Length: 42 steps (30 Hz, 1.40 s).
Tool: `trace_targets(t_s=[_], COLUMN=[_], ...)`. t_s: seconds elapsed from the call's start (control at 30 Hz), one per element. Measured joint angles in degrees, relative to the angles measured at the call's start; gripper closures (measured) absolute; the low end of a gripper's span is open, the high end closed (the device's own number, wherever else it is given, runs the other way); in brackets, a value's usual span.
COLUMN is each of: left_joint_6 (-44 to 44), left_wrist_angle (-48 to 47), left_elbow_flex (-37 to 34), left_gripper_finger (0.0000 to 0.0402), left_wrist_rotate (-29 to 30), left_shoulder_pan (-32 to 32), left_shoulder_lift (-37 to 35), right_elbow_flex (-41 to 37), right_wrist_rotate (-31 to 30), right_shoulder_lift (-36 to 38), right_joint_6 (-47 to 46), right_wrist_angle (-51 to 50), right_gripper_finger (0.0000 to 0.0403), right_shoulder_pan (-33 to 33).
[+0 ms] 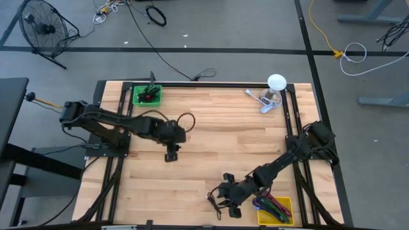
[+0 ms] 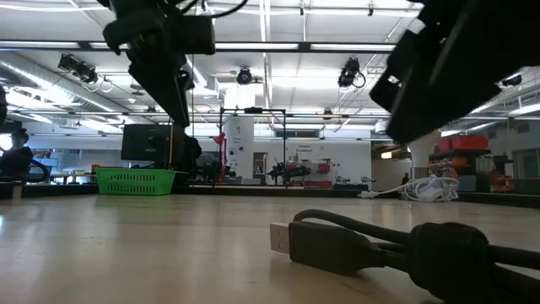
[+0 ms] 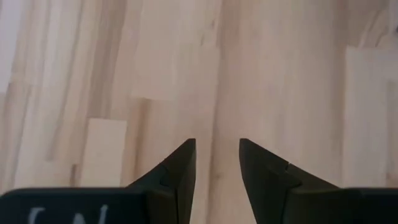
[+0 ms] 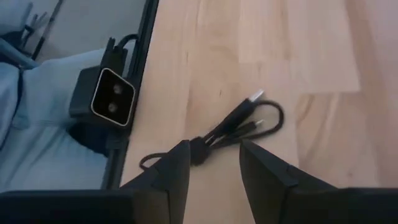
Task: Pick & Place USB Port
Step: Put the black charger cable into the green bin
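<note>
This is a robotics lab in a large industrial hall. The low view shows a high ceiling with strip lights (image 2: 278,46), exposed ducts and ceiling-mounted cameras (image 2: 244,76), with metal frames and equipment racks (image 2: 253,143) across the room. From above, a wooden workbench (image 1: 211,134) stands on grey concrete, with a floor fan (image 1: 41,29) and loose cables (image 1: 348,51) around it.

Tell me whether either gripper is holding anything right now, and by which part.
Nothing is held. The left gripper is open over bare table; the right gripper is open above the USB cable.
</note>
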<state>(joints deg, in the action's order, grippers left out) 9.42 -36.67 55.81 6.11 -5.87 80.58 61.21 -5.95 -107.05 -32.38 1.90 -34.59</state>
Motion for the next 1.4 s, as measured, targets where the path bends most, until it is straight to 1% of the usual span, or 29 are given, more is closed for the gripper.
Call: trace_targets(t_s=[0.23,0.5,0.9,1.13,1.23,1.4], left_joint_6=[8.1,9.5,12.8,12.6,12.5,12.5], left_wrist_angle=[5.1,10.4,10.7,10.7,10.7,10.6], left_elbow_flex=[0.0,0.0,0.0,0.0,0.0,0.0], left_gripper_finger=[0.0275,0.0275,0.0275,0.0275,0.0275,0.0275], left_wrist_rotate=[6.0,13.2,13.9,16.0,16.2,16.4], left_shoulder_pan=[-6.7,-11.2,-12.6,-13.5,-13.7,-13.7], left_shoulder_lift=[0.0,0.0,0.0,0.0,0.0,0.0], right_elbow_flex=[0.0,0.0,0.0,0.0,0.0,0.1], right_wrist_rotate=[-1.9,0.7,-0.1,-0.6,1.1,6.3], right_shoulder_lift=[-1.3,-4.1,-4.2,-4.4,-6.0,-9.4], right_joint_6=[-5.7,-12.6,-15.9,-15.2,-15.1,-15.3], right_wrist_angle=[-0.2,0.3,5.8,4.7,5.7,9.4], right_gripper_finger=[0.0263,0.0263,0.0263,0.0263,0.0263,0.0263], right_shoulder_pan=[-1.5,-2.4,-2.2,-1.8,-1.1,-0.1])
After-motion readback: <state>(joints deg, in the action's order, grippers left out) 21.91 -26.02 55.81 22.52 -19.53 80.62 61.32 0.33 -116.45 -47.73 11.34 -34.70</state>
